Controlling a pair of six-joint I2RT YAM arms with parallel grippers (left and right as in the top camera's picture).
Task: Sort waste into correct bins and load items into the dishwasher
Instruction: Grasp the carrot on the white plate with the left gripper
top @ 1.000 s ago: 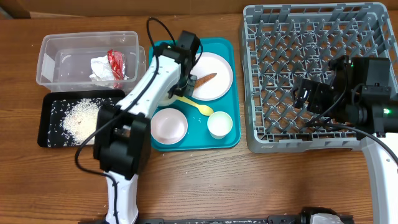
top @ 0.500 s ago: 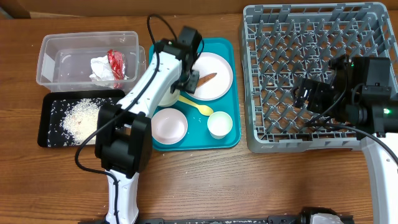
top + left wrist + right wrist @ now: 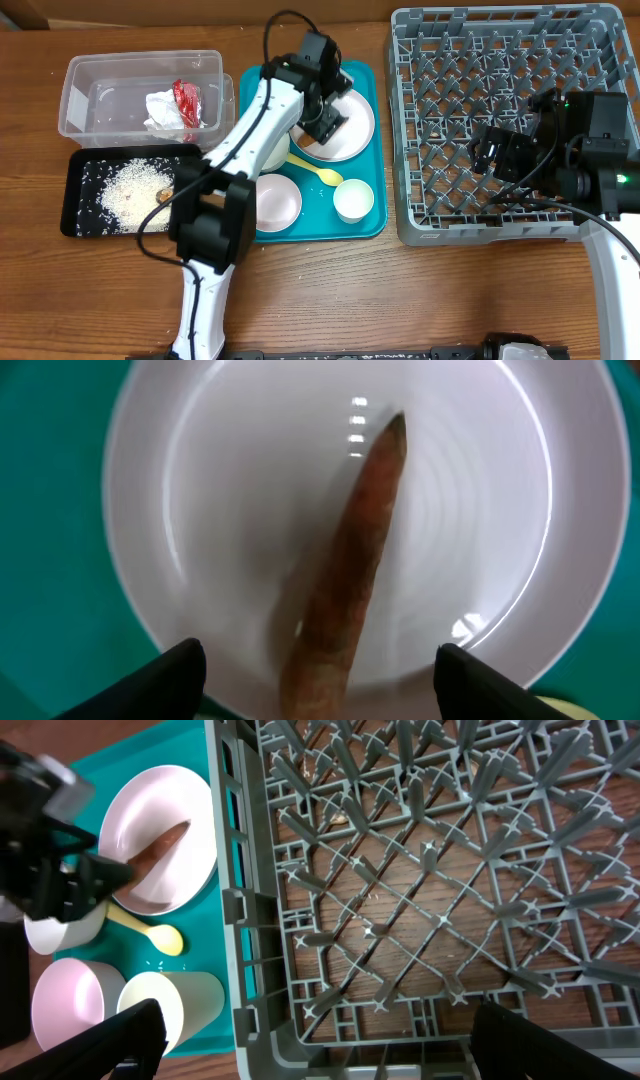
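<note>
The orange-brown carrot-like stick lies on the white round plate. My left gripper hangs open just above the stick's thick end, one black finger on each side, touching nothing. From overhead the left gripper covers the stick on the plate. My right gripper is open and empty over the grey dishwasher rack. The clear tub holds the crumpled napkin and red wrapper. Rice and a small brown piece lie in the black tray.
On the teal tray stand a pale-pink bowl, a small white cup and a yellow spoon. A white bowl sits half under the left arm. The rack's near wall rises beside the tray.
My left gripper has shifted a little to the right to hang over the plate, and its jaws have gone from shut to open. The right arm has not moved.
</note>
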